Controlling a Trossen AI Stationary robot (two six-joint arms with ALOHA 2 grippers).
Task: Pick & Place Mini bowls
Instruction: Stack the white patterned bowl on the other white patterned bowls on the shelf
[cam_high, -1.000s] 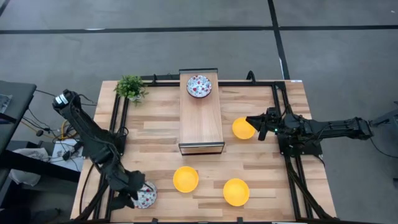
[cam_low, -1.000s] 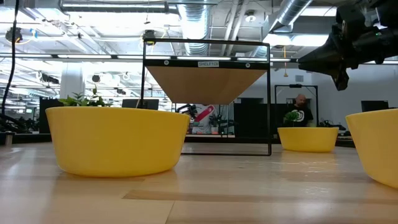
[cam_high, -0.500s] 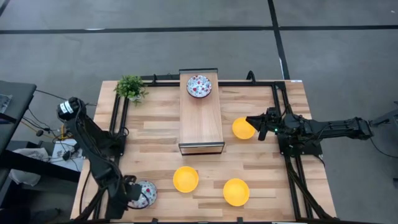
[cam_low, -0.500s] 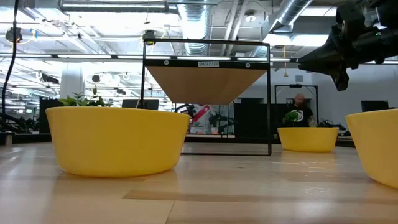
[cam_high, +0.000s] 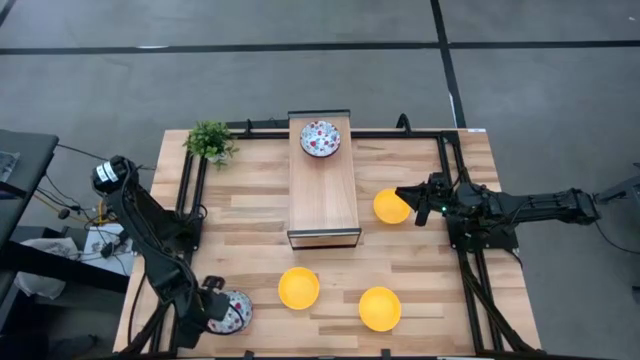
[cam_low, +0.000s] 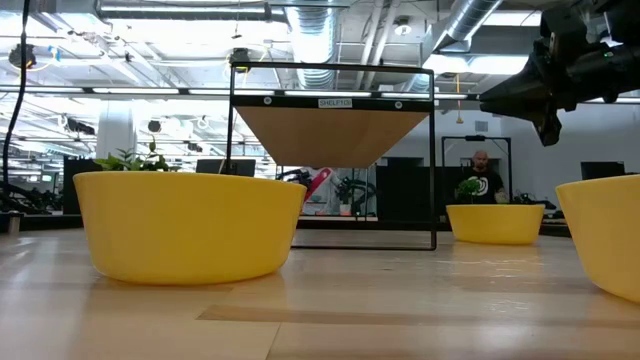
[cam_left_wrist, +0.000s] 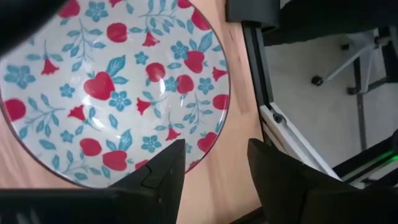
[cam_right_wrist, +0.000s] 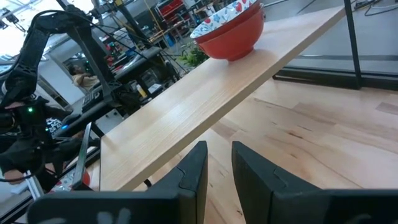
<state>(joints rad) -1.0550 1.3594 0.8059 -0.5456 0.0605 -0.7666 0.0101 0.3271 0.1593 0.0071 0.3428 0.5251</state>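
A floral bowl (cam_high: 236, 312) sits on its base at the table's near left corner and fills the left wrist view (cam_left_wrist: 112, 93). My left gripper (cam_high: 213, 308) (cam_left_wrist: 216, 149) is open, one finger over the bowl's inside and one outside its rim. Two more floral bowls (cam_high: 320, 138), nested and red outside (cam_right_wrist: 233, 28), stand on the shelf's far end. Three yellow bowls rest on the table: (cam_high: 390, 207), (cam_high: 298, 288), (cam_high: 379, 308). My right gripper (cam_high: 403, 197) (cam_right_wrist: 219, 152) hovers above the right-hand yellow bowl, its fingers a narrow gap apart. My left gripper comes at the floral bowl's rim (cam_left_wrist: 208, 146) from above, one finger (cam_left_wrist: 163, 171) inside and one finger (cam_left_wrist: 277, 177) outside. Whether either finger touches the rim I cannot tell. The bowl rests on the table.
A long wooden shelf (cam_high: 323, 190) on a black frame (cam_low: 335, 130) stands mid-table. A small potted plant (cam_high: 210, 140) sits at the far left corner. Black rails (cam_high: 190, 200) run along both table sides. A person (cam_low: 484, 175) shows in the room beyond.
My left arm has folded in and its gripper has come down onto the floral bowl at the near left corner. The bowl has stayed in place.
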